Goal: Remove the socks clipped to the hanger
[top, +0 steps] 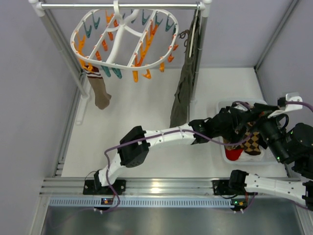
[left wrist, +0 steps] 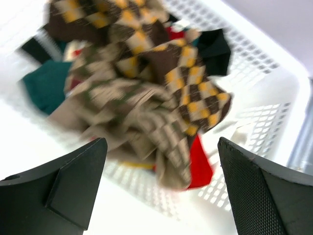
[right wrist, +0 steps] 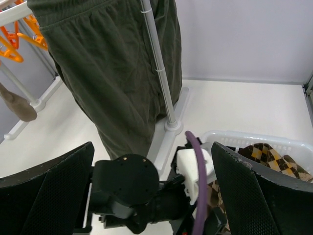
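The white oval hanger (top: 124, 41) hangs from the rail with orange and teal clips. One tan-brown sock (top: 100, 93) hangs clipped at its left; its toe shows in the right wrist view (right wrist: 19, 105). Several argyle socks (top: 252, 143) lie heaped in the white basket (top: 221, 105); the left wrist view shows them blurred (left wrist: 146, 73). My left gripper (left wrist: 161, 191) is open and empty just above that heap, over the basket's left part (top: 230, 131). My right gripper (right wrist: 151, 191) is open and empty, above the basket (top: 257, 117), looking down on the left arm's wrist.
A long dark olive garment (top: 183, 93) hangs from the rail's right post (right wrist: 156, 63). Red (left wrist: 200, 166) and teal (left wrist: 46, 83) clothes lie in the basket under the socks. The metal rail (top: 122, 6) spans the back. Grey walls enclose the table.
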`<act>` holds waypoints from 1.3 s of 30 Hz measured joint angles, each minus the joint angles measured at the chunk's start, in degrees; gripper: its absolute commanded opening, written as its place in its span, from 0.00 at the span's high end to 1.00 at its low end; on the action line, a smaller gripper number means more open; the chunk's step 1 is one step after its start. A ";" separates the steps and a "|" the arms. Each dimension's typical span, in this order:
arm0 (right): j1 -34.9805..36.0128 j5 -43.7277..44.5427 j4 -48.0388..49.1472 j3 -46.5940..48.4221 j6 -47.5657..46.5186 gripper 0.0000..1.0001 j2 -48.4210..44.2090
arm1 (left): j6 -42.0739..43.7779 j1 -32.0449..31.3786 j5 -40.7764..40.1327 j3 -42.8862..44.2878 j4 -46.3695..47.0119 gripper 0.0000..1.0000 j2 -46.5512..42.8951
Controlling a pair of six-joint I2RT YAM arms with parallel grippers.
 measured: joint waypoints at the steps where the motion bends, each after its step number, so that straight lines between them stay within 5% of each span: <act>1: 0.00 -0.07 0.02 0.00 -0.02 0.01 0.00 | 0.00 -0.04 -1.03 -1.46 0.22 0.02 -1.11; 21: 0.00 -0.31 2.71 -0.35 -1.77 0.01 -0.22 | -1.75 -1.66 -30.27 -53.35 -3.72 0.02 -50.16; 27: 0.00 -1.03 2.95 -0.28 -1.75 0.01 3.30 | -6.93 -0.76 -38.84 -62.95 -9.79 0.02 -61.35; 39: 0.00 -6.47 6.16 -0.28 -2.27 0.00 9.94 | -16.26 28.15 -40.13 -64.92 -14.45 0.02 -60.85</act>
